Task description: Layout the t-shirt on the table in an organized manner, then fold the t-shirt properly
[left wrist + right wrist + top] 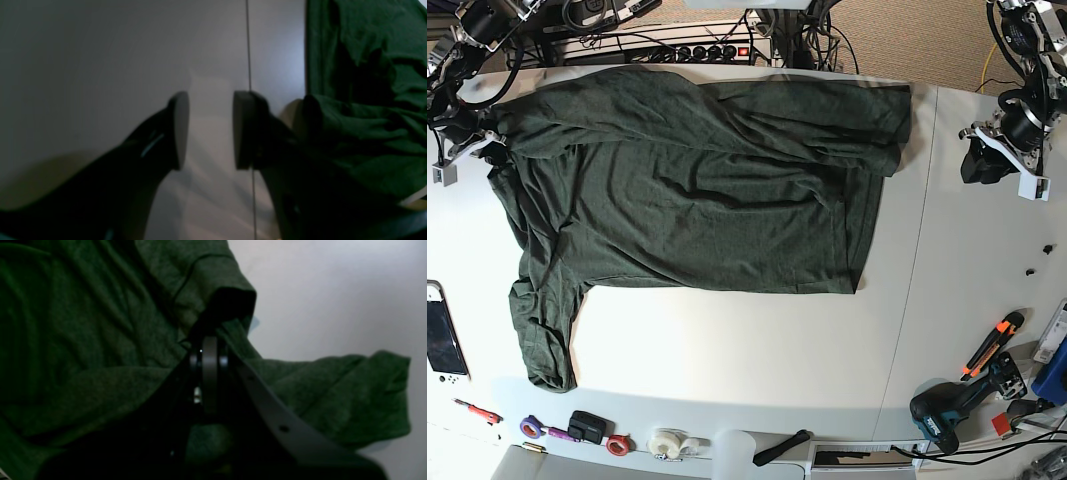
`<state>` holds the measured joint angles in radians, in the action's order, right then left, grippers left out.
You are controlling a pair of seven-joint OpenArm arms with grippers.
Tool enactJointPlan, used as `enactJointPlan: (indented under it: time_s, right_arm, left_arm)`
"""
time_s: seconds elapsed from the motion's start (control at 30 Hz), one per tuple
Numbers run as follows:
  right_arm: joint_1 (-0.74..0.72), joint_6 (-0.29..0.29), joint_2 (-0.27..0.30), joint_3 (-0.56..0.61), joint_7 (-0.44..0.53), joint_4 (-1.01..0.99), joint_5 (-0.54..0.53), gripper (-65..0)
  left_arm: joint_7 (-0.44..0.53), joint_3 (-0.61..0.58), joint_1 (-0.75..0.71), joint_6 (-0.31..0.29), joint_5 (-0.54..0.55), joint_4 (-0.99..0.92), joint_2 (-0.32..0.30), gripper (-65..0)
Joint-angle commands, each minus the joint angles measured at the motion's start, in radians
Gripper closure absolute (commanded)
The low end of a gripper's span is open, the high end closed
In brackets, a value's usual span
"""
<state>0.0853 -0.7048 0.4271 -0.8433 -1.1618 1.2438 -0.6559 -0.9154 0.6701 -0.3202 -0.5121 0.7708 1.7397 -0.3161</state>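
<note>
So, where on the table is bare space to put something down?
Free: the table strip between the t-shirt hem and the front-edge tape rolls, and right of the shirt, past the seam. Crowded: the front right corner around the drill.

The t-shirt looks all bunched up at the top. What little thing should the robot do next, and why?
Probably tug outward with the right gripper, which is shut on the t-shirt at its edge. The cloth lies folded over along the top, wrinkled, so a gentle pull could help flatten it on the table. The left gripper hangs open beside the shirt, holding nothing.
</note>
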Motion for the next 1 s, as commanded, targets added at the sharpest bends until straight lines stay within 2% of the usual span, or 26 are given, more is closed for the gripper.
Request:
enactJointPlan:
  time_s: [0.0, 0.23, 0.4, 0.43, 0.57, 0.8, 0.83, 0.93, 0.97]
  right_arm:
    - [0.001, 0.007, 0.022, -0.003, -0.011, 0.007, 0.055, 0.0]
    - [0.000, 0.008, 0.022, -0.003, 0.043, 0.007, 0.051, 0.0]
    - [-0.008, 0.010, 0.026, -0.003, 0.028, 0.007, -0.039, 0.0]
    - [-0.008, 0.009, 0.034, -0.003, 0.016, 0.007, -0.077, 0.0]
    - [-0.014, 0.008, 0.090, -0.014, -0.022, 0.008, -0.225, -7.2]
    - [-0.119, 0.007, 0.138, -0.133, -0.023, 0.008, -0.238, -8.2]
    - [-0.137, 0.007, 0.138, -0.139, -0.019, 0.007, -0.238, -11.0]
    - [-0.182, 0.007, 0.129, -0.126, -0.003, 0.007, -0.236, -27.6]
    - [-0.192, 0.007, 0.130, -0.109, 0.006, 0.005, -0.232, -30.7]
  left_arm:
    - [0.018, 0.007, 0.005, -0.001, 0.018, 0.014, -0.016, -23.2]
    - [0.018, 0.006, 0.005, -0.001, 0.018, 0.014, -0.016, -23.2]
    - [0.018, 0.006, 0.005, -0.001, 0.018, 0.014, -0.016, -23.2]
    - [0.018, 0.006, 0.005, -0.001, 0.018, 0.014, -0.016, -23.2]
    - [0.018, 0.007, 0.005, -0.001, 0.018, 0.014, -0.016, -23.2]
    - [0.018, 0.006, 0.005, -0.001, 0.018, 0.014, -0.016, -23.2]
    - [0.018, 0.006, 0.005, -0.001, 0.018, 0.014, -0.016, -23.2]
    - [0.018, 0.007, 0.005, -0.001, 0.018, 0.014, -0.016, -23.2]
    - [0.018, 0.006, 0.005, -0.001, 0.020, 0.014, -0.016, -23.2]
